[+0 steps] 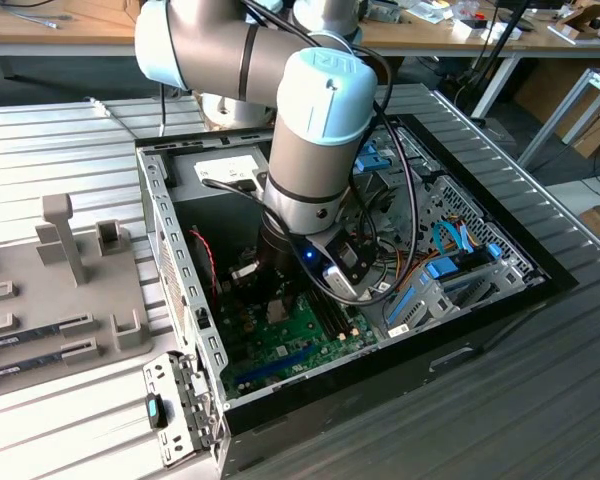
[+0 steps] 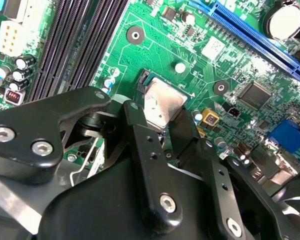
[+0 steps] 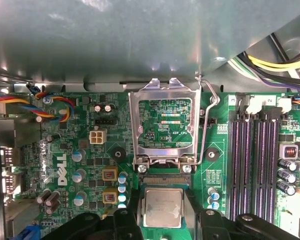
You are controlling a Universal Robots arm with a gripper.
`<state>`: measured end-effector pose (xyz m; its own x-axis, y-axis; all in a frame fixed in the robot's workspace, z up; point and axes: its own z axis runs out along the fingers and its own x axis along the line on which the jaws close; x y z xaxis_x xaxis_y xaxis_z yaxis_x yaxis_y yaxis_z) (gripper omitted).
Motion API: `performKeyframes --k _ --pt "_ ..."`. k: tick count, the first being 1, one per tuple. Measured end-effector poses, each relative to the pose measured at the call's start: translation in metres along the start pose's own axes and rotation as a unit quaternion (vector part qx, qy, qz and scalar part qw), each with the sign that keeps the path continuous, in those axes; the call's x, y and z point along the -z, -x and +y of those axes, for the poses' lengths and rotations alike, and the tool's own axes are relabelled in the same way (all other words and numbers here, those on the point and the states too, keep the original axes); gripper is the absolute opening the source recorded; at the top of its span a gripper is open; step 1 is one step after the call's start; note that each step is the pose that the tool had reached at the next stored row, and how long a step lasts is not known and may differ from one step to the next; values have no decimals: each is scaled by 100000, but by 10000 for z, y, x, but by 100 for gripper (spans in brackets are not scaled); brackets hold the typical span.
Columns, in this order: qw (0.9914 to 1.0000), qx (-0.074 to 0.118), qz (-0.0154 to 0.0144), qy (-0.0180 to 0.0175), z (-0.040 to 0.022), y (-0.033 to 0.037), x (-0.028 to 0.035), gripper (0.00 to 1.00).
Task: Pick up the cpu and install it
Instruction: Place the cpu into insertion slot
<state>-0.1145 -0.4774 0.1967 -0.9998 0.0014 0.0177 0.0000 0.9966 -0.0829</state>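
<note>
The cpu (image 3: 162,202), a silvery square chip, sits between my gripper's (image 3: 163,216) two black fingers, low over the motherboard socket (image 3: 163,181). The fingers (image 3: 131,210) press against its two opposite edges, so the gripper is shut on it. The second wrist view shows the cpu (image 2: 162,100) from behind the gripper (image 2: 164,120), level with the socket's dark frame (image 2: 142,80); I cannot tell whether it is fully seated. The socket's metal load plate (image 3: 162,122) stands open with its lever (image 3: 209,117) raised. In the exterior view the arm (image 1: 315,150) reaches down into the computer case (image 1: 180,290).
Black memory slots (image 3: 252,160) run beside the socket, and a blue expansion slot (image 2: 255,35) lies on the other side. Cable bundles (image 3: 272,65) hang near the case wall. A grey tray (image 1: 40,300) with long sticks rests at the exterior view's left.
</note>
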Motion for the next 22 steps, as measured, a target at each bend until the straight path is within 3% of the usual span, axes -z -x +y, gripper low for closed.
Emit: performKeyframes --k 3,5,7,9,11,22 --pt "99999 10 -2 416 0 0 -4 44" --pt "99994 17 -16 1056 1 0 -5 44" --pt "99994 12 -65 1085 0 0 4 44" --pt "99994 7 -162 1107 -5 -1 80 44" --pt "99994 7 -166 1081 -9 -2 112 44" --pt "99989 1047 -219 1067 -8 -3 101 44"
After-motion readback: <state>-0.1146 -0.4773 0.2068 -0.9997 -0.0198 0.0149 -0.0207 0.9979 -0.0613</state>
